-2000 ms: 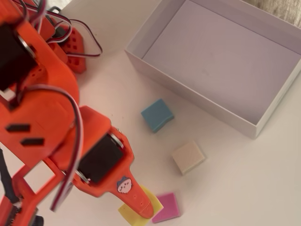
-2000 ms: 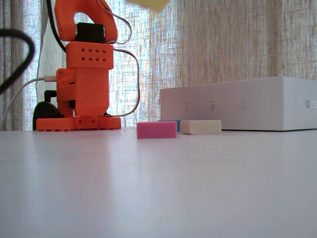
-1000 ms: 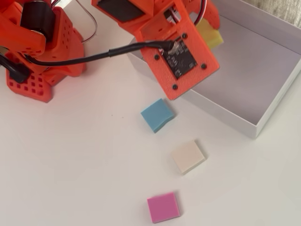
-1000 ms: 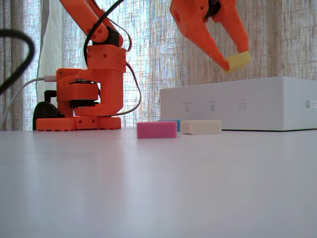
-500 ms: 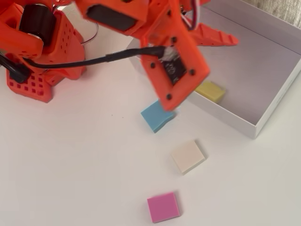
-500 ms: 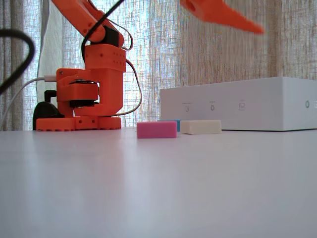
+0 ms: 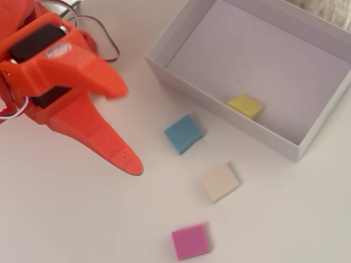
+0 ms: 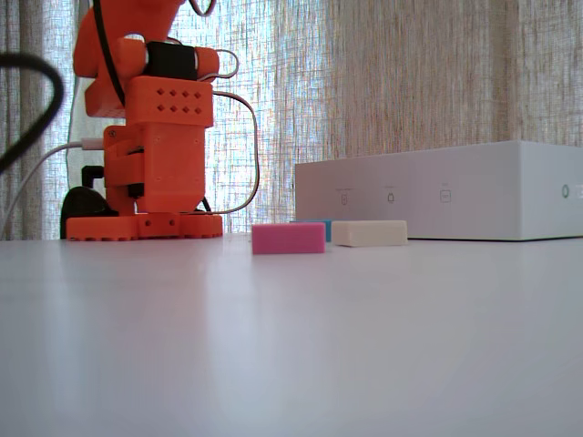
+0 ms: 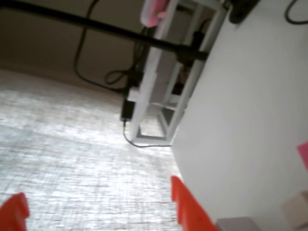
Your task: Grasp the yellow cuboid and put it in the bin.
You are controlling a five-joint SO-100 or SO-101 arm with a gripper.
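one yellow cuboid point(image 7: 245, 105) inside the bin point(image 7: 181, 30); blue block point(image 7: 183, 133), cream block point(image 7: 220, 182), pink block point(image 7: 190, 241) outside on the bench point(image 7: 82, 219). claw point(image 7: 123, 126) spread wide, empty. blue block mostly hidden in the fixed view.

Blue block point(image 7: 183, 133), cream block point(image 7: 220, 182), pink block point(image 7: 190, 241)

Yellow cuboid point(image 7: 245, 105) flat inside bin point(image 7: 181, 34)

You have a yellow cuboid point(image 7: 245, 105) lying in a white bin point(image 7: 181, 32) with a pale grey floor. On your white counter point(image 7: 82, 219) sit blue point(image 7: 183, 133), cream point(image 7: 220, 182) and pink point(image 7: 190, 241) blocks. Your fingers point(image 7: 112, 150) are orange.
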